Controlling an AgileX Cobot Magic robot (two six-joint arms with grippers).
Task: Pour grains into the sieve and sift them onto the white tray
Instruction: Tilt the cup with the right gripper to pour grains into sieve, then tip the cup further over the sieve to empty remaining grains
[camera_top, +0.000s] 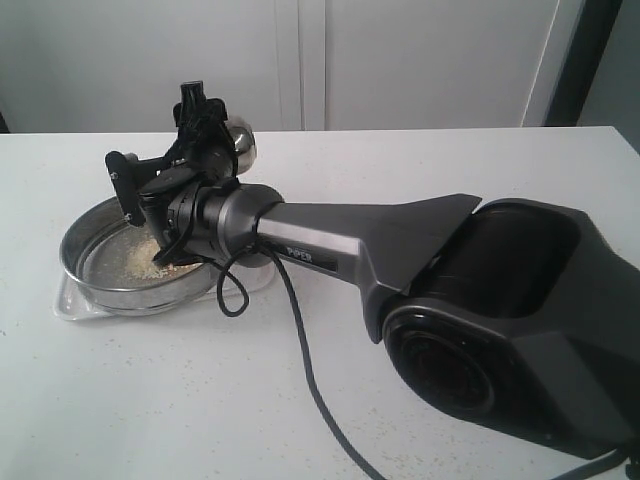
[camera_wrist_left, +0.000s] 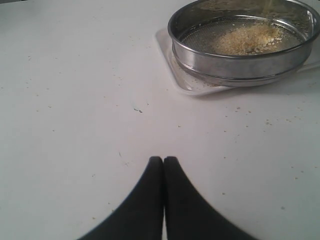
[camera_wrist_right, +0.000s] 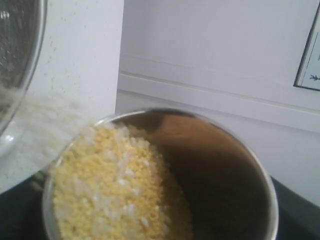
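The sieve (camera_top: 100, 275) (camera_wrist_left: 240, 62) rests on the white tray (camera_top: 72, 308) (camera_wrist_left: 172, 75) at the left of the table. A pile of grains (camera_wrist_left: 247, 39) (camera_top: 140, 258) lies on its mesh. My right gripper (camera_top: 205, 135) is shut on a small steel cup (camera_top: 243, 143) (camera_wrist_right: 225, 165), held tilted above the sieve's right side. Yellow and whitish grains (camera_wrist_right: 115, 190) are heaped at the cup's lip, and a blurred stream (camera_wrist_right: 45, 125) spills over it toward the sieve. My left gripper (camera_wrist_left: 163, 160) is shut and empty, low over the bare table, some way from the tray.
Loose grains (camera_wrist_left: 270, 120) are scattered on the white table around the tray. The right arm's big dark body (camera_top: 500, 310) fills the front right, and its black cable (camera_top: 310, 380) trails across the table. A white wall stands behind.
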